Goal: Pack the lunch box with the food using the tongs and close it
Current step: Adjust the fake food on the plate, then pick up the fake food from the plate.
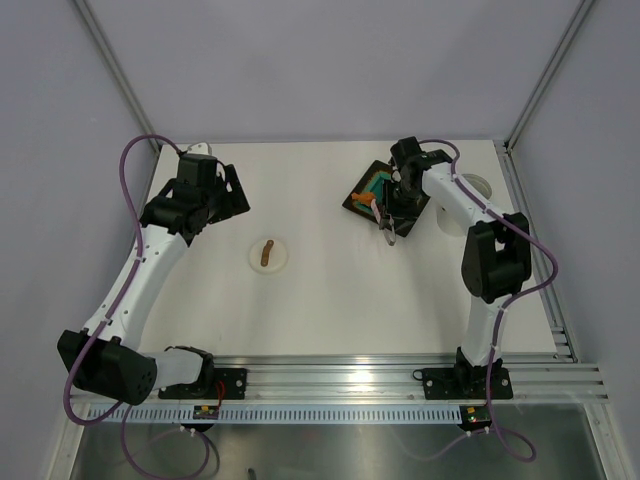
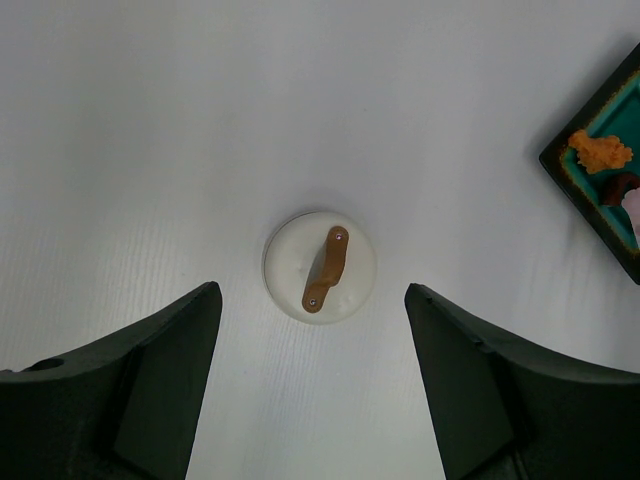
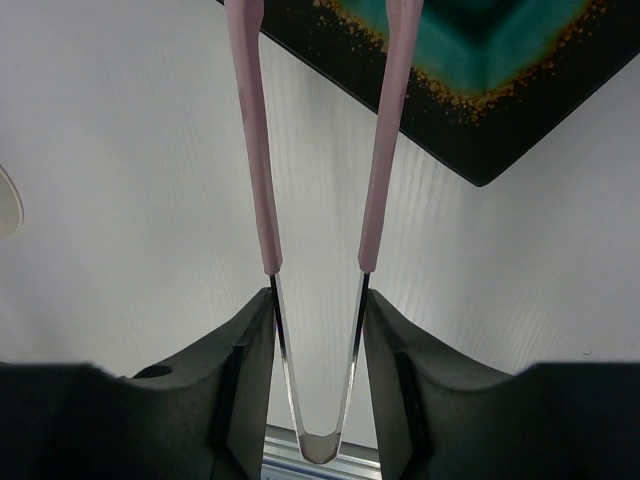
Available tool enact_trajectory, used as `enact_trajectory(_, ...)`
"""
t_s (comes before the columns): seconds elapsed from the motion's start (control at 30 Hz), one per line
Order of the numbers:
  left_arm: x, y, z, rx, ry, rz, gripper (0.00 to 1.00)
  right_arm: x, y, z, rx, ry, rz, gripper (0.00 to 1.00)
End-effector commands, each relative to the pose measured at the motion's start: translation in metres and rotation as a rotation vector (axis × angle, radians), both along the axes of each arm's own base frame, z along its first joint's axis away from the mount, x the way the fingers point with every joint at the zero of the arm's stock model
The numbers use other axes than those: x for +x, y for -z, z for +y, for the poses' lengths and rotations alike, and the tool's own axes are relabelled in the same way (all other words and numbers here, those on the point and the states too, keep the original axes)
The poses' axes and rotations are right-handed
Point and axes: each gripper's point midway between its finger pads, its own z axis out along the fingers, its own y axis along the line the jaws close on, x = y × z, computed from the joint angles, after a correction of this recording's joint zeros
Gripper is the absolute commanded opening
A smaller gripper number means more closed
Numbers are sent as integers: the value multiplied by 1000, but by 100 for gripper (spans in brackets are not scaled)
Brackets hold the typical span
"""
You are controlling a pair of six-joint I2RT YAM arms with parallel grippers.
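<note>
My right gripper [image 3: 318,300] is shut on the tongs [image 3: 256,150], its fingers pressing on both thin metal arms near the joined end. The pink arms stand spread and reach over the corner of the black tray [image 3: 470,110]; their tips run out of view. From above, the right gripper [image 1: 391,214] hangs at the tray's [image 1: 357,192] near edge, beside an orange piece of food [image 1: 366,200]. The lunch box [image 1: 480,186] stands behind the right arm, partly hidden. Its lid [image 2: 320,266], with a brown handle, lies flat ahead of my open, empty left gripper [image 2: 312,310].
The tray's corner [image 2: 590,185] shows at the right edge of the left wrist view, with orange food [image 2: 600,152] and a dark brown-red piece [image 2: 620,187] on it. The lid [image 1: 268,255] lies mid-table, left of the tray. An aluminium rail [image 1: 400,375] runs along the near edge.
</note>
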Motion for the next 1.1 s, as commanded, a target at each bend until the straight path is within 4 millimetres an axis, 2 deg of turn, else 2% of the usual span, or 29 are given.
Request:
enact_trajectory(0.0,5,-6,0,-6,3,-37,78,8,-4,9,32,1,-19,46)
enact_trajectory(0.4,6,-3,0,-4,4,-31,78,10,6,9,24,19,2,47)
enact_trajectory(0.87,6,-5,0,-4,0,-36,78,19,22,9,8,20,24,43)
enact_trajectory(0.97,6,-6,1,-1,1,-38,78,20,22,10,6,20,20,39)
enact_trajectory(1.07,7,-7,1,-2,1,-39,78,23,18,9,6,23,4,31)
